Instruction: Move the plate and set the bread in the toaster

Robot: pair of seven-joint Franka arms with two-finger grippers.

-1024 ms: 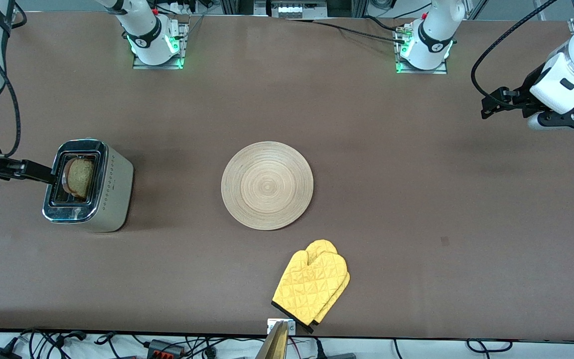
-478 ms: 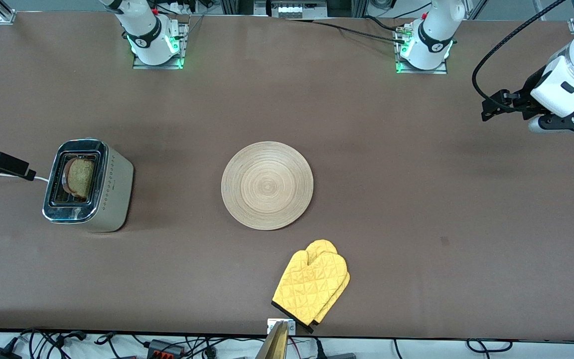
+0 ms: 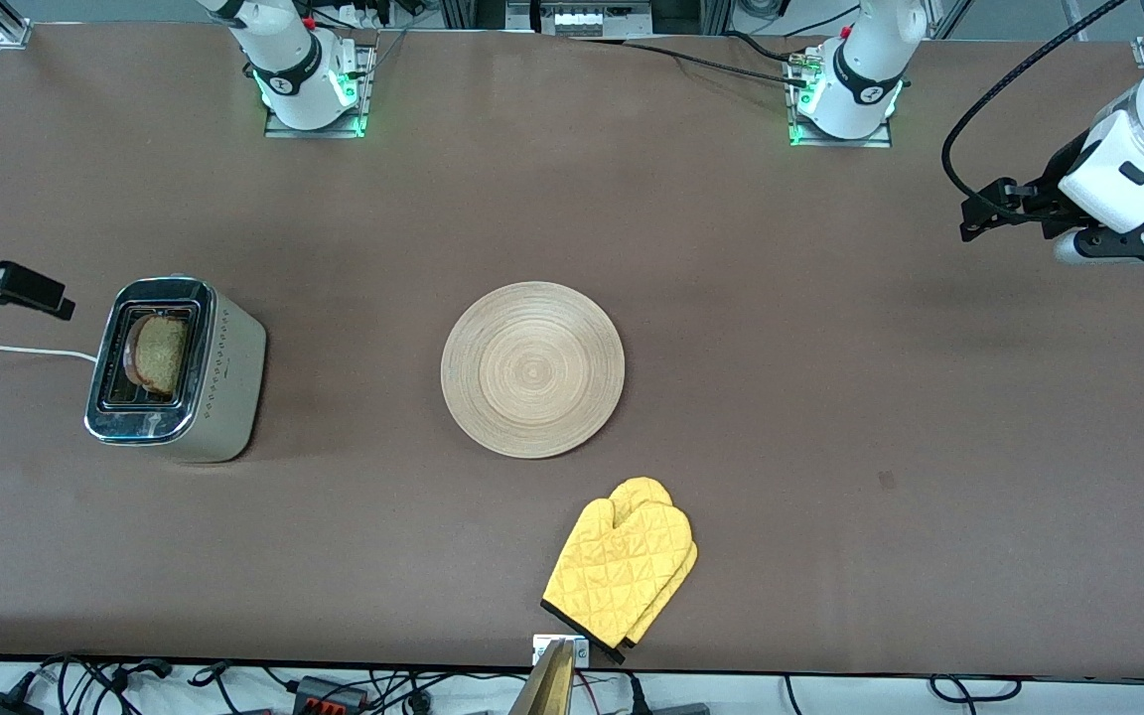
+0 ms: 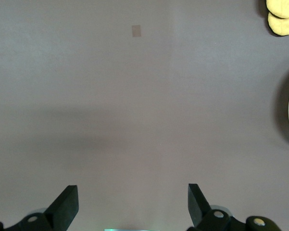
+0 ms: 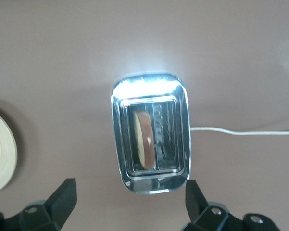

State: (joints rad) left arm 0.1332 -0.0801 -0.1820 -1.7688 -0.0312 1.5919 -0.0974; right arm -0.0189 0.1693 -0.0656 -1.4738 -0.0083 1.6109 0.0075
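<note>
Brown bread point(image 3: 159, 355) stood in the toaster point(image 3: 175, 369) near the bare plate point(image 3: 532, 369), so the right claw point(image 5: 130, 204) above and the waiting left claw point(image 4: 133, 204) were spread, empty.

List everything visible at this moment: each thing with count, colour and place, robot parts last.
toaster: one, cream sides with chrome top, at the right arm's end of the table.
bread: one, brown slice, standing in a toaster slot.
cord: one, white, running from the toaster off the table edge.
plate: one, pale wood, mid-table, nothing on it.
oven mitts: two, yellow quilted, nearer to the front camera than the plate.
right gripper: one, black, jaws open and holding nothing, in the air over the toaster's end of the table.
left gripper: one, black, jaws open and holding nothing, over bare table at the left arm's end.
</note>
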